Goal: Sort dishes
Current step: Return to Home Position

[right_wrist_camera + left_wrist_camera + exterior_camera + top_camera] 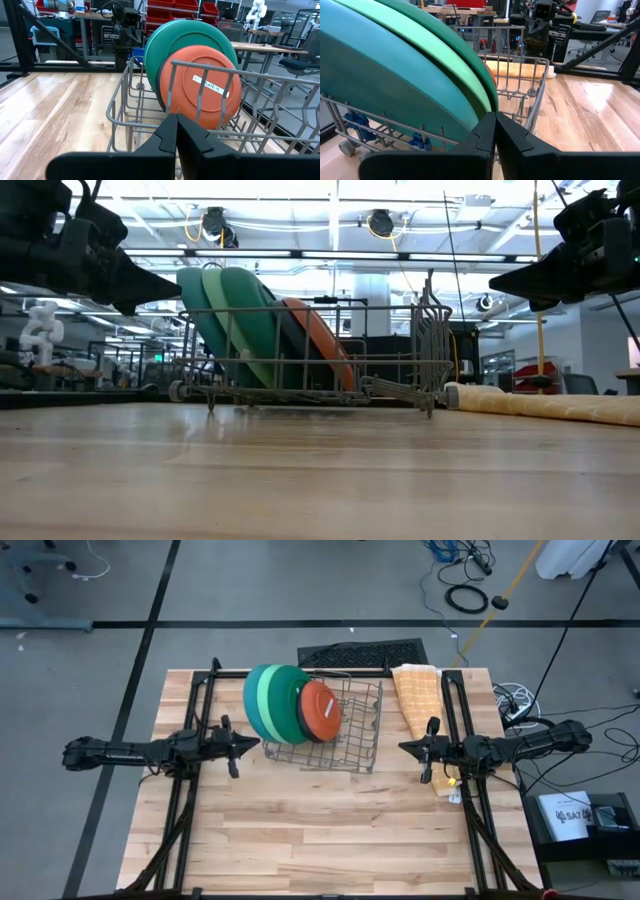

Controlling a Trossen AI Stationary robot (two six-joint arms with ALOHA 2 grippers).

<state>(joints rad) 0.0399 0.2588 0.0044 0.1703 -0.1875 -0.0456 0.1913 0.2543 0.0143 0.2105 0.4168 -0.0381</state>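
Observation:
Five plates stand on edge in the grey wire dish rack (355, 735), leaning toward the table's left. From left to right they are teal (253, 700), light green (267, 705), dark green (288, 700), a black one (297, 350) mostly hidden, and orange (323, 710). The orange plate (205, 90) carries a white label. My left gripper (255, 743) hovers shut just left of the rack, close to the teal plate (380, 85). My right gripper (403, 747) hovers shut just right of the rack. Both hang above the table and touch nothing.
A folded yellow-orange cloth (420, 695) lies right of the rack near the far edge, under the right arm. Black frame rails (195, 730) run along both sides of the table. Bare wood (320, 830) spreads from the rack to the near edge.

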